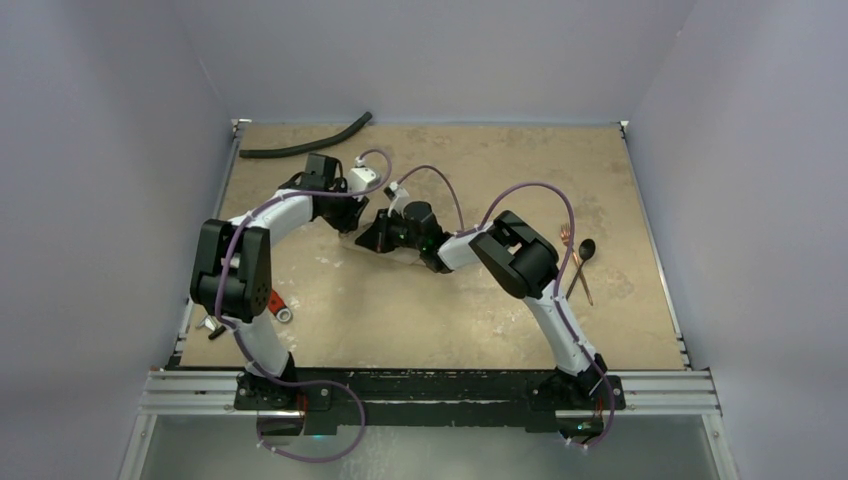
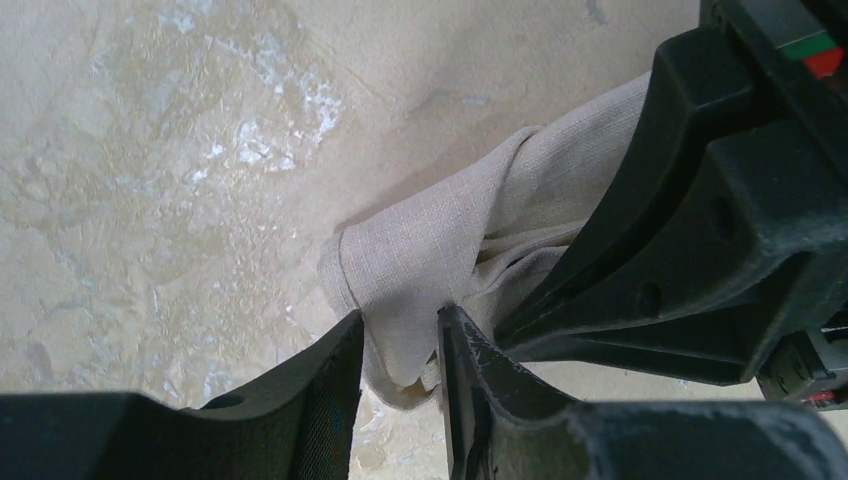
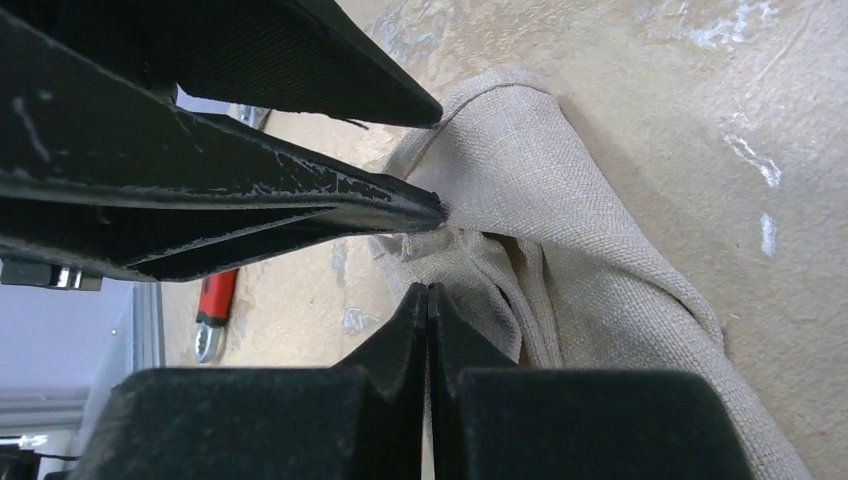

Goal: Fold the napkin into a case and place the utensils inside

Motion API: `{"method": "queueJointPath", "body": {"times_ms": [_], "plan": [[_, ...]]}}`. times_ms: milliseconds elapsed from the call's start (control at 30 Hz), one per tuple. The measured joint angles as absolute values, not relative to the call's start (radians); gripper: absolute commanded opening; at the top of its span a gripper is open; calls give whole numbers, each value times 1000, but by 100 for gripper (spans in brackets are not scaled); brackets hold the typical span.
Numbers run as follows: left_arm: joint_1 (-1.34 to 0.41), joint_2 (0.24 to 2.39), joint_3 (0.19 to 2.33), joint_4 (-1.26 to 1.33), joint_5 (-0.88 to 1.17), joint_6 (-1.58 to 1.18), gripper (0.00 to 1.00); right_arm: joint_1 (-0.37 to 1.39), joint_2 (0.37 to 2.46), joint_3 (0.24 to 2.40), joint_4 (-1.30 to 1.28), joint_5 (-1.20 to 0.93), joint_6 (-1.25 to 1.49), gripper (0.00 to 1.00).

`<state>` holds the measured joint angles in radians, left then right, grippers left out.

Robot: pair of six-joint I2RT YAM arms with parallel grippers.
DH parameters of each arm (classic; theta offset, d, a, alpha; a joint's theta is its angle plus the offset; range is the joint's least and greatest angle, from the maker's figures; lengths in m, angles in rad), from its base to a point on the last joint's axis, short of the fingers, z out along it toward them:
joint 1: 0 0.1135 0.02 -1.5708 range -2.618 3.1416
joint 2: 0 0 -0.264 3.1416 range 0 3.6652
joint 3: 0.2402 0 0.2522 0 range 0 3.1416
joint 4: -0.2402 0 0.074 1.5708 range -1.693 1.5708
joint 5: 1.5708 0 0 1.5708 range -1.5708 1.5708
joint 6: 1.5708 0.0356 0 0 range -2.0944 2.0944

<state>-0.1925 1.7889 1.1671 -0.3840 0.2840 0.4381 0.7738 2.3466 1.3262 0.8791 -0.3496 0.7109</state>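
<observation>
The beige napkin (image 2: pixel 430 250) lies bunched and creased near the middle of the table, mostly hidden under both grippers in the top view (image 1: pixel 400 256). My left gripper (image 2: pixel 400 330) is partly open around a folded corner of it, with cloth filling the gap between the jaws. My right gripper (image 3: pixel 428 288) has its jaws pressed together on the napkin's (image 3: pixel 580 220) edge, right next to the left fingers (image 3: pixel 300 190). In the top view both grippers meet, left (image 1: pixel 350 222) and right (image 1: pixel 382 236). The copper fork (image 1: pixel 566 238) and dark-bowled spoon (image 1: pixel 586 248) lie to the right, apart from the cloth.
A long black hose (image 1: pixel 310 145) lies at the back left. A red-handled tool (image 1: pixel 278 303) lies at the left front, also in the right wrist view (image 3: pixel 215 300). Metal rails (image 1: pixel 665 270) edge the tabletop.
</observation>
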Motion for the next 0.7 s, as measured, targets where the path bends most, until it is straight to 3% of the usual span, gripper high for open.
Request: {"method": "queueJointPath", "body": {"times_ms": [467, 700], "plan": [[-239, 1791, 1140, -329, 265, 447, 36, 771, 2347, 1289, 949, -348, 775, 0], [-249, 1794, 1114, -285, 187, 458, 32, 771, 2347, 1276, 969, -332, 791, 0]]}}
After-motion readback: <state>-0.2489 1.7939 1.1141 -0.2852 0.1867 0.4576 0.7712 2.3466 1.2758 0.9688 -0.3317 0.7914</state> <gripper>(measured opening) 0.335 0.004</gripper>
